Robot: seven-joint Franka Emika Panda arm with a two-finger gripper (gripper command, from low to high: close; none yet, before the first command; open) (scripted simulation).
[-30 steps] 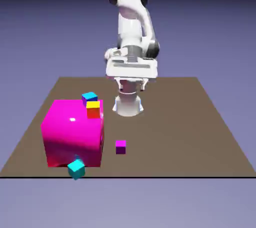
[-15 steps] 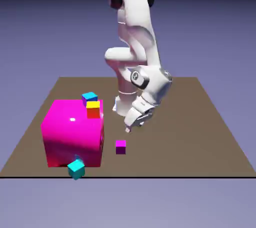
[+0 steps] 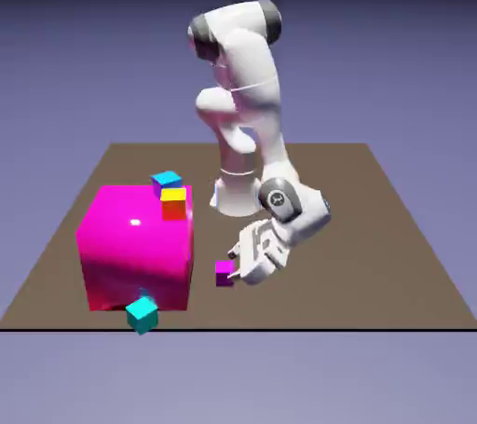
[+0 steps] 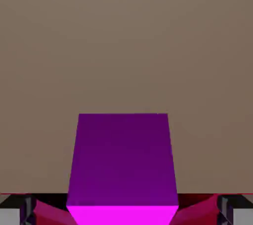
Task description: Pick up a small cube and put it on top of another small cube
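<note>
A small purple cube (image 3: 224, 272) lies on the brown table (image 3: 373, 226), just to the exterior view's right of the big magenta cube. My gripper (image 3: 237, 267) has come down low beside it, tilted, with its jaws open around or right at the cube. In the hand view the purple cube (image 4: 123, 164) fills the lower middle, its magenta face at the bottom edge. The grey fingertips (image 4: 23, 209) show in the bottom corners, apart from its sides. Nothing is gripped.
A big magenta cube (image 3: 138, 245) stands at the exterior view's left. A yellow-topped red small cube (image 3: 173, 202) and a blue small cube (image 3: 167, 179) sit by its top far edge. A teal small cube (image 3: 142, 314) lies at its near corner by the table's front edge.
The arm has swung down from high above the table toward the front, bringing the open gripper to the purple cube. No cube has moved.
</note>
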